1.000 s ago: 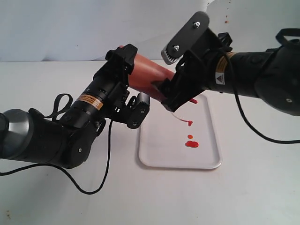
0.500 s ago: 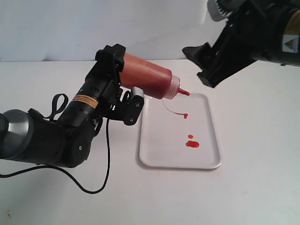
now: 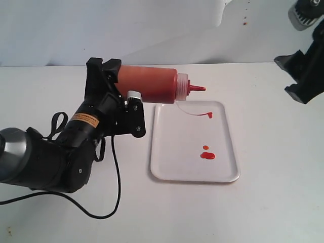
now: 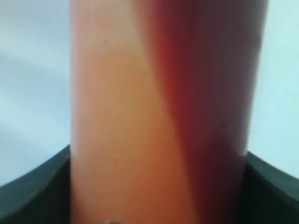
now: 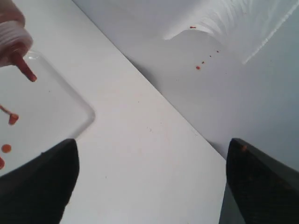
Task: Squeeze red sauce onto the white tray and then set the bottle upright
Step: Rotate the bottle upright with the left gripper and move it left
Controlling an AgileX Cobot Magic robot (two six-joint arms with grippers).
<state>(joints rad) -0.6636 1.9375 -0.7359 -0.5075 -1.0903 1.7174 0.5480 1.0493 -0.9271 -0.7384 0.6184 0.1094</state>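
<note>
1. Right now the bottle (image 3: 149,83) lies level in the air. Its nozzle (image 3: 196,88) points toward the right side of the exterior view and hangs above the far end of the white tray (image 3: 167,172).
2. Up close in the left wrist view the bottle (image 4: 159,116) fills the picture, orange on one side and dark red where the red sauce sits inside.
3. The left gripper (image 3: 119,88) is clamped around the bottle's base end, its dark fingers (image 4: 32,191) pressed against both sides of the plastic.
4. Red sauce (image 3: 207,155) forms a glossy blob near the tray's middle, with a smaller drop (image 3: 205,147) just beside it on the far side.
5. A thin curved strand (image 3: 190,110) runs from the bottle's neck to a small red tip over the tray (cap or drop, I cannot tell which).
6. The tray rests flat on the white table (image 3: 273,152).
7. The right gripper (image 5: 150,154) hangs raised at the right edge of the exterior view, well apart from the bottle. Its jaws are spread wide with nothing between them.
8. Small red specks (image 5: 198,67) dot the pale backdrop (image 3: 61,30) beyond the table.
9. A black cable (image 3: 114,192) loops on the table below the left arm.
</note>
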